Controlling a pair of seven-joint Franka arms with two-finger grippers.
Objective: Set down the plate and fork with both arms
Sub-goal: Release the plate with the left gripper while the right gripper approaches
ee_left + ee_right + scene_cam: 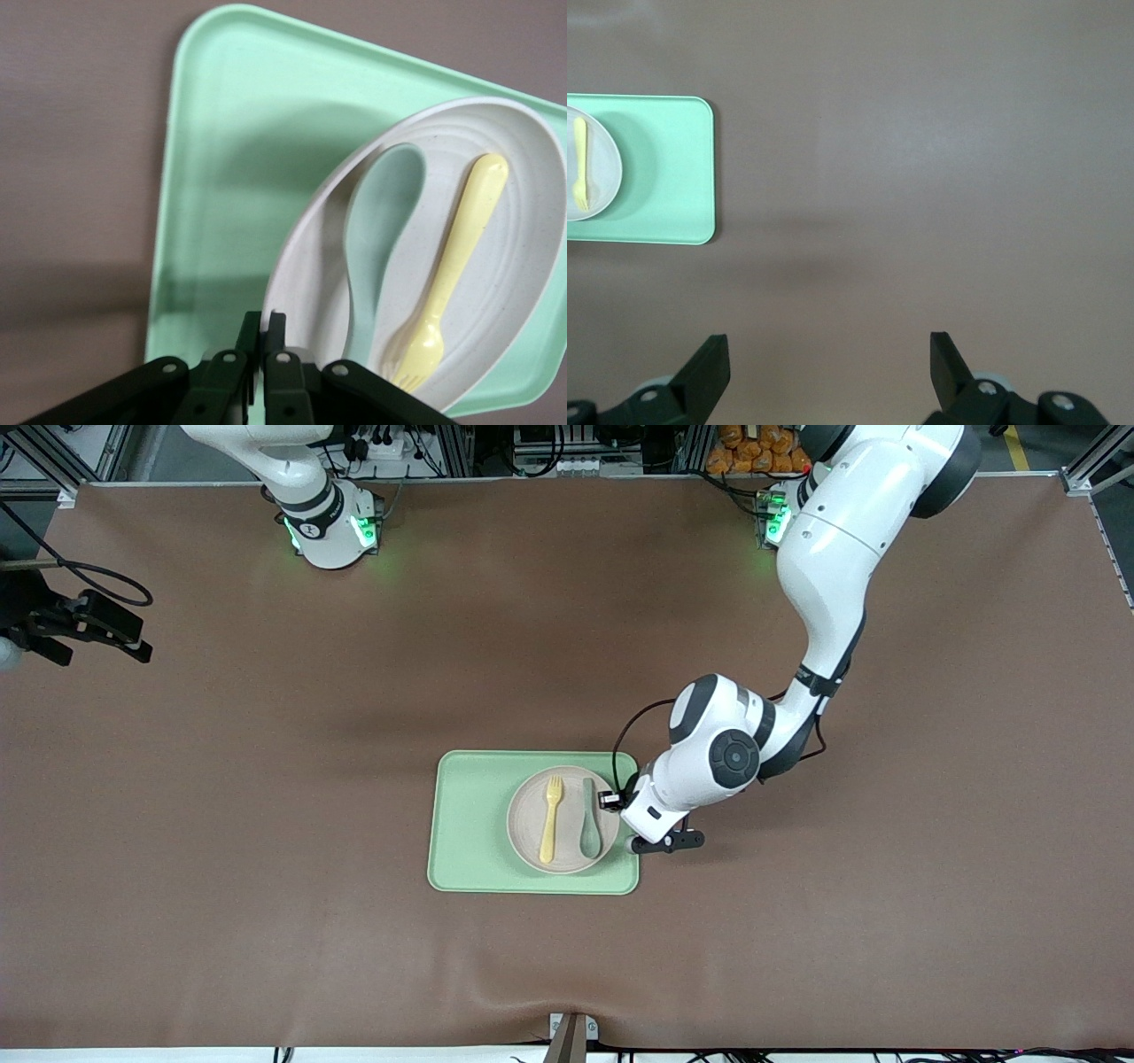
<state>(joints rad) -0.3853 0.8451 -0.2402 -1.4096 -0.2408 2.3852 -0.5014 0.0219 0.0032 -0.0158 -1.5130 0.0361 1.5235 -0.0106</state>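
The light green tray is lying on the brown table, about midway between the two arms' sides and nearer the front camera than the arm bases. The off-white plate is sitting in the tray, in the half toward the left arm's end. The pale yellow fork and the grey-green spoon are lying side by side on the plate, the spoon on the side toward the left arm's end. The fork's tines are pointing away from the front camera; the spoon's bowl is lying nearer that camera.

The left hand is reaching down at the plate's edge toward the left arm's end. In the left wrist view its two fingers are pressed nearly together with the plate's rim running in between them, so the hand is clenched on the plate. From the front view the fingers show at the plate's rim, beside the wrist.

The right hand is waiting over bare table toward the right arm's end, well apart from the tray, fingers spread wide and holding nothing.
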